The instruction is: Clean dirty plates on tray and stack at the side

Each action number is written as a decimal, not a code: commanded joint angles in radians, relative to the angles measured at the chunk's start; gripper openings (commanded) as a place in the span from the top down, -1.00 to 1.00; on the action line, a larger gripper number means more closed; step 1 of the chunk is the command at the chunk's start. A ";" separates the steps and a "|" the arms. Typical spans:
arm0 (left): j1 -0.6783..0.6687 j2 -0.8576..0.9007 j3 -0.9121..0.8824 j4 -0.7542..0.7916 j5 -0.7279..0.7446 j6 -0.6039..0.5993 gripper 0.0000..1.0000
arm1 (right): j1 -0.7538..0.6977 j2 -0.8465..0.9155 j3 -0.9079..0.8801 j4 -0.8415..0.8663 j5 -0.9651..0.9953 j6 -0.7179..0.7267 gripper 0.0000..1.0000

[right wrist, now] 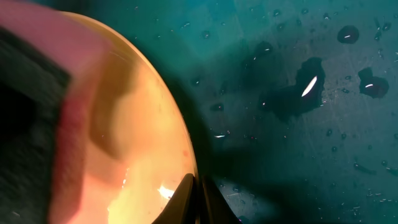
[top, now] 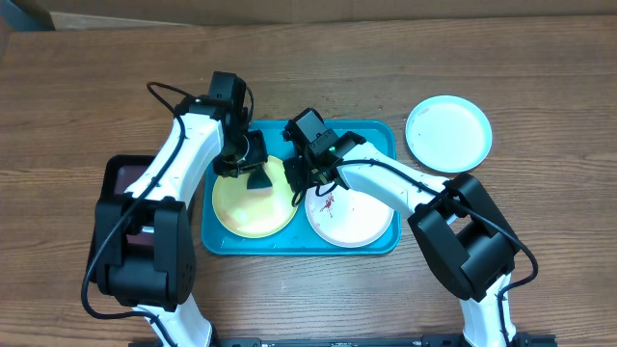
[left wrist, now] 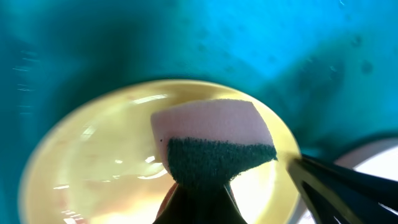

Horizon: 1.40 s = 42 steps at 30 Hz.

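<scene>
Wood-grain tabletop [top: 77,87], blue tray [top: 378,135] in the middle. Yellow plate [top: 236,207] sits in the tray's left half. White plate [top: 362,220] sits in the right half, with a reddish smear on its left part. Pale blue plate [top: 448,133] is off the tray, on the tabletop just beside the tray's upper right corner in the overhead view.

Left end effector [top: 254,170] is clenched on a sponge [left wrist: 214,140] with a pink body and a dark green scrub face. The sponge is over the back part of the yellow plate; can't tell whether it touches the surface.

Right end effector [right wrist: 196,194] is pinched closed on that plate's rim, on the side facing the white plate, just beside the sponge. Water drops dot the tray floor next to the rim.

Dark tray [top: 120,178] lies at the left, partly under the left arm.
</scene>
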 commanded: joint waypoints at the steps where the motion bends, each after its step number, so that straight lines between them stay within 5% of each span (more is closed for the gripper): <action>1: -0.003 0.014 -0.071 0.020 0.093 0.037 0.91 | -0.006 -0.003 0.017 0.002 0.025 -0.004 0.90; 5: -0.002 0.015 -0.152 0.049 0.060 0.037 0.92 | -0.006 -0.003 0.017 0.002 0.026 -0.004 0.90; 22: 0.031 0.015 -0.051 -0.172 -0.610 -0.174 0.91 | -0.006 -0.003 0.017 -0.006 0.026 -0.005 0.92; 32: 0.042 -0.025 0.142 -0.375 -0.615 -0.295 0.92 | -0.006 -0.003 0.019 -0.019 0.026 -0.006 0.93; 42: 0.207 -0.291 0.190 -0.416 -0.512 -0.375 0.92 | 0.018 -0.084 0.068 -0.030 0.089 -0.013 0.93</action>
